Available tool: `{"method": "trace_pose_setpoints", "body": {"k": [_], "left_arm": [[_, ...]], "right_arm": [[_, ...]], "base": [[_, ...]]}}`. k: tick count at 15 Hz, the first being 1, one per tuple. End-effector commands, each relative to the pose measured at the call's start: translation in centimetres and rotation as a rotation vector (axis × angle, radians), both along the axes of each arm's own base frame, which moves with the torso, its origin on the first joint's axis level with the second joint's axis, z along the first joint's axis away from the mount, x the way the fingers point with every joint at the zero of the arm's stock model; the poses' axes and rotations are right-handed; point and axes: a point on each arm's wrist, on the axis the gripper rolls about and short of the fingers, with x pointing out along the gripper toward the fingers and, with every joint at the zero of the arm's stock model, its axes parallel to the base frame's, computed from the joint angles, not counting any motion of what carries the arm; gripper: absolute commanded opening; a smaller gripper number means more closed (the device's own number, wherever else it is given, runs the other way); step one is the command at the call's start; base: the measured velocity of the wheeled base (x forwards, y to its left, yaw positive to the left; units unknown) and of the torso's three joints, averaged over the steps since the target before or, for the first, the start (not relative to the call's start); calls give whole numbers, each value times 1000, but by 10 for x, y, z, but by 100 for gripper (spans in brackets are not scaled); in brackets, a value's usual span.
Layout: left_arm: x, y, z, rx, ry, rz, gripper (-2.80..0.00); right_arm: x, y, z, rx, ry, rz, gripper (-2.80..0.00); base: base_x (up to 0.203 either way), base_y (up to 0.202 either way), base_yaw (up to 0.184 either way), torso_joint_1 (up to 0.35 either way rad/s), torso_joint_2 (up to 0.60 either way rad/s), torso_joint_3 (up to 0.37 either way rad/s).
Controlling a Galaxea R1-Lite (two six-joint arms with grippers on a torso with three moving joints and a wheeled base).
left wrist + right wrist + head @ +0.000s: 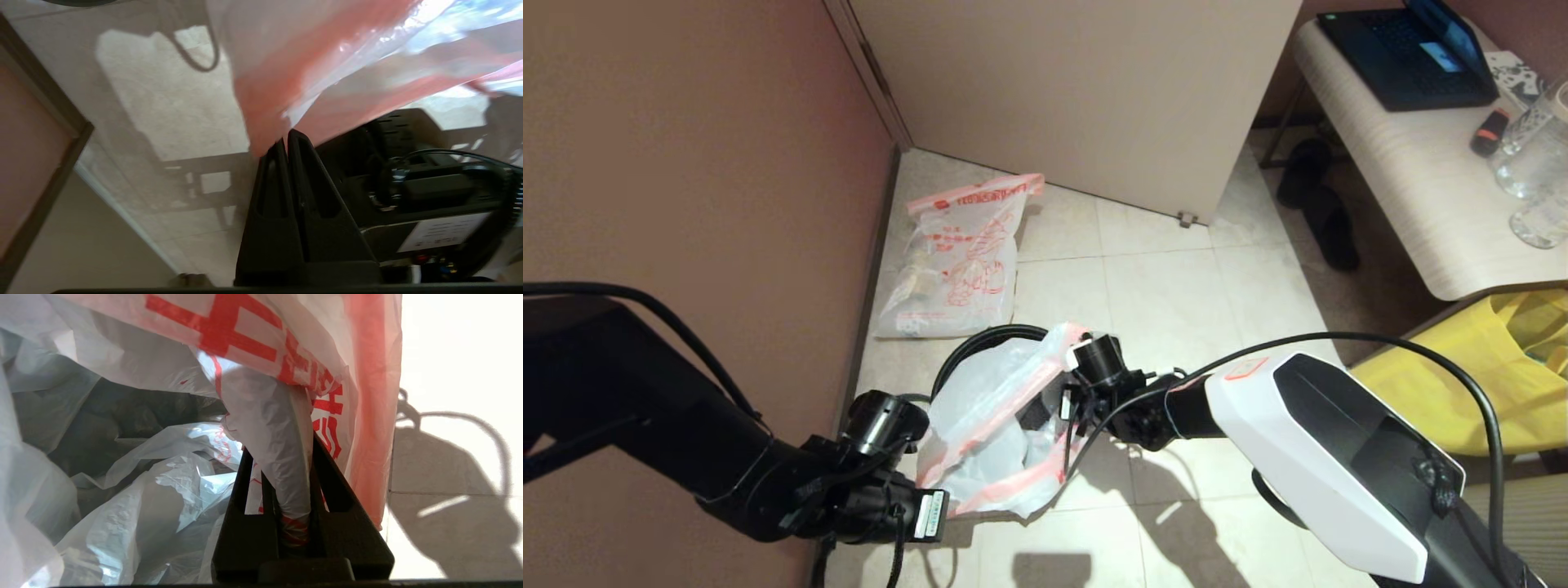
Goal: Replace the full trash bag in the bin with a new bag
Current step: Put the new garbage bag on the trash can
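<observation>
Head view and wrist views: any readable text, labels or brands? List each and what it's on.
None can be read outright.
Full trash bag: red-orange print and cartoon, too small.
New bag: bold red characters, cropped and folded, unreadable.
Left arm sticker: too small.
Left wrist label: blurred.
Laptop screen: too small.

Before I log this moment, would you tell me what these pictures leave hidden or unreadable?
- The bin, head view: only an arc of rim shows; the new bag covers the rest.
- Left gripper, head view: the fingers are hidden behind the wrist and bag.
- Right gripper, head view: hidden behind the bag's edge.
- The full trash bag: contents too small to name.
- The red print, right wrist view: cut off and creased.
</observation>
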Motion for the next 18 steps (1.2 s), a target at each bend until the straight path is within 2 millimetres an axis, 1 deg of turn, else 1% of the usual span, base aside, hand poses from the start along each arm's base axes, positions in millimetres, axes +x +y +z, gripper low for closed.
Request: {"method": "trace_pose_setpoints", "body": {"k": [1,2,3,4,5,6,7,8,10,14,17,18], "left_arm": [[5,4,-17,43,47,8,-280],[9,5,-23,67,54,13,-280],[18,6,-26,81,50,22,-280],[27,8,-27,84,35,33,-280],[39,8,-24,76,5,45,-280],[47,9,-21,70,-18,54,-280],[48,9,-16,65,-35,57,-280],[45,10,-10,61,-47,57,-280],[28,13,10,47,-76,52,-280],[-29,13,61,-25,-174,7,-280],[-72,6,83,-104,-175,-20,-280],[-80,5,91,-142,-182,-8,-280]], "right_arm": [[1,0,-1,6,1,1,-280],[1,-1,-1,7,3,-1,-280],[1,-1,-1,8,4,1,-280],[1,-1,0,10,2,2,-280],[1,-1,0,11,3,1,-280],[1,-1,-1,9,4,2,-280],[1,-1,-1,9,4,2,-280],[1,-1,-1,8,5,2,-280],[1,-1,-1,8,5,2,-280],[1,-1,-2,7,6,2,-280],[1,-1,-1,8,5,2,-280],[1,-1,-1,8,5,2,-280]], "base": [[0,0,0,0,0,0],[0,0,0,0,0,0],[0,0,0,0,0,0],[0,0,0,0,0,0],[0,0,0,0,0,0],[0,0,0,0,0,0],[0,0,0,0,0,0],[0,0,0,0,0,0],[0,0,0,0,0,0],[0,0,0,0,0,0],[0,0,0,0,0,0],[0,0,0,0,0,0]]}}
